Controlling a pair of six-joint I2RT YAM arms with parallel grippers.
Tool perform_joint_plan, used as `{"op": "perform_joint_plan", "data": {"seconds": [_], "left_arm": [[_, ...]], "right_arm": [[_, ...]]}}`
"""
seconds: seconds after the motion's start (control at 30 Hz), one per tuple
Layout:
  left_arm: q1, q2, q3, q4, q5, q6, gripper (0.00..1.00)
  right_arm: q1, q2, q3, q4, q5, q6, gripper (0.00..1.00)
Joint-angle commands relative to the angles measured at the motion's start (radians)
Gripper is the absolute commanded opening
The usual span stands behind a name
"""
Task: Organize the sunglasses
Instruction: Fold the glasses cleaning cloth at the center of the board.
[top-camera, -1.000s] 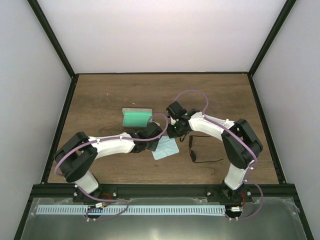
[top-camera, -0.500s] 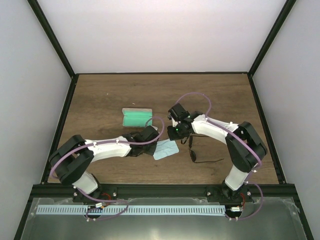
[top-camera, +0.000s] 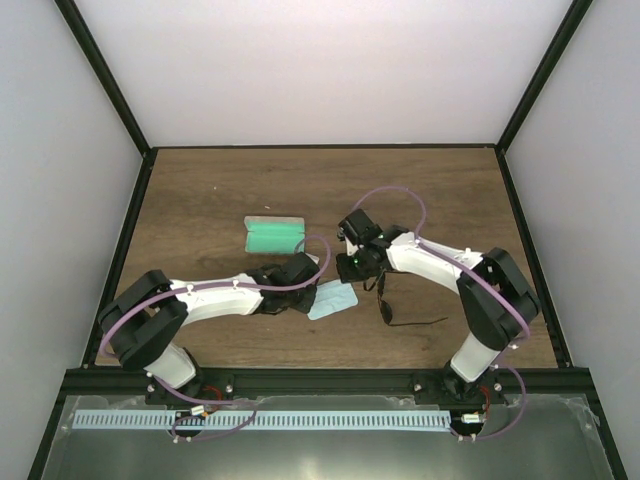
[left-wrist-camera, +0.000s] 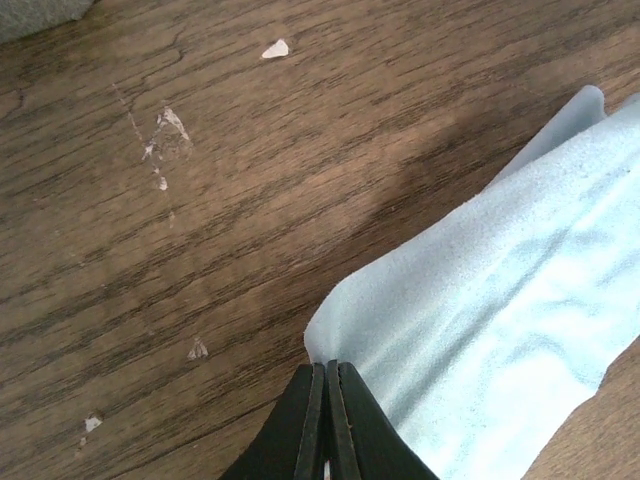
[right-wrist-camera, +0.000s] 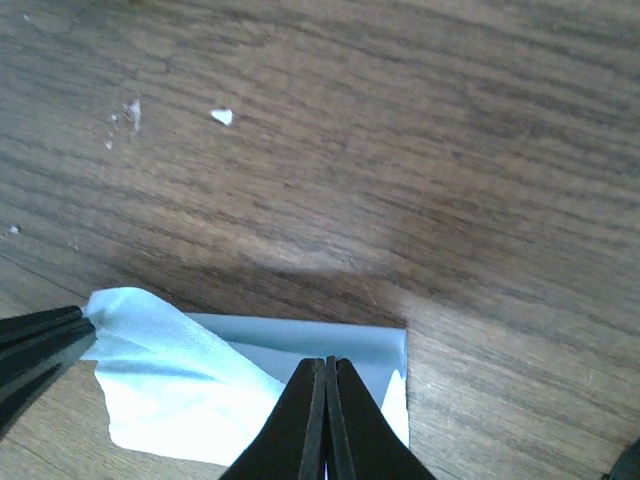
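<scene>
The left arm (top-camera: 215, 295) and right arm (top-camera: 430, 262) wore white shells between bulky black joints, each trailed by a thin purple cable (top-camera: 388, 188), with a green light (top-camera: 353, 262) glowing near the right wrist and slim, tapered black fingers (left-wrist-camera: 355, 425).

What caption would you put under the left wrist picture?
Left claw pinching the edge of the blue cloth on the wooden table.

The left pincer (left-wrist-camera: 326, 368) is lowering toward the surface (left-wrist-camera: 200, 200), pinching the blue cloth (left-wrist-camera: 480, 300) at its edge. The right pincer (right-wrist-camera: 326, 362) is sliding nearer over that cloth.
</scene>
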Motion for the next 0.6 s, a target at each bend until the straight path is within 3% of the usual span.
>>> {"op": "perform_joint_plan", "data": {"seconds": [0.0, 0.57], "left_arm": [[-0.007, -0.014, 0.001, 0.021, 0.019, 0.010, 0.04], [-0.044, -0.040, -0.036, 0.023, 0.051, 0.003, 0.04]], "right_arm": [[0.012, -0.036, -0.021, -0.006, 0.001, 0.015, 0.01], [0.033, -0.047, -0.068, 0.004, -0.001, 0.029, 0.01]]}}
